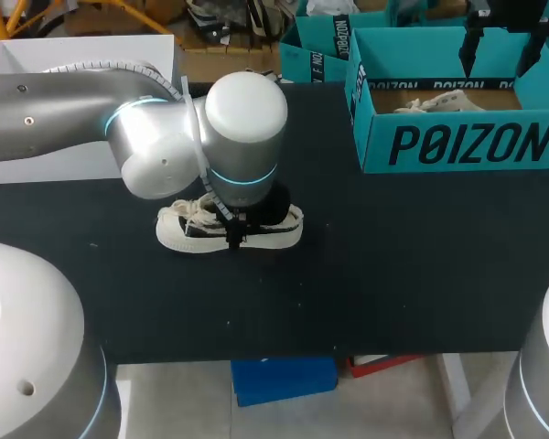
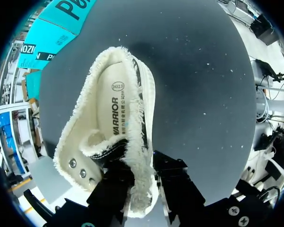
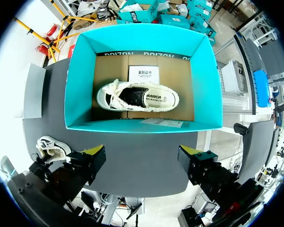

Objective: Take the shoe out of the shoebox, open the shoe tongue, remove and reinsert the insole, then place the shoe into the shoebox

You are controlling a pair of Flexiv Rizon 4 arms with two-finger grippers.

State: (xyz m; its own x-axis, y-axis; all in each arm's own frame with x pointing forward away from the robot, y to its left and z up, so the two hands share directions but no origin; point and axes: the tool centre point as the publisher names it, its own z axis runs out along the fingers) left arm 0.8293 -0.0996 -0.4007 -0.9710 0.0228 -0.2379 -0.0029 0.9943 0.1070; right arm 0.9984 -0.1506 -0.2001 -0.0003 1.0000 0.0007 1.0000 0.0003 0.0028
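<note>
head / left arm (image 1: 165, 137): comes in from our left, its wrist straight over the shoe (image 1: 188, 229); we see a dark pincer finger against the shoe's near side
head / shoe: upright on its sole, mid tabletop (image 1: 393, 274), laces end toward our left
head / shoebox (image 1: 467, 144): teal, open, far right of the tabletop, well apart from the shoe
head / second shoe (image 1: 439, 102): we see it inside the shoebox
head / right pincer (image 1: 503, 46): above the shoebox's far side, fingers apart
head / white box (image 1: 82, 55): far left edge
left wrist / left pincer (image 2: 143, 182): pinching the shoe (image 2: 118, 142) by its frayed side wall near the eyelets, one dark finger inside, one outside
left wrist / insole (image 2: 114, 111): lies flat inside the shoe
left wrist / shoebox (image 2: 52, 33): beyond the shoe's heel
right wrist / right pincer (image 3: 142, 156): spread wide, holding nothing, yellow tips over bare tabletop (image 3: 142, 156)
right wrist / shoebox (image 3: 142, 125): just ahead of the fingers; second shoe (image 3: 137, 97) on its sole on the cardboard floor
right wrist / shoe (image 3: 49, 146): beside one finger, out on the tabletop
</note>
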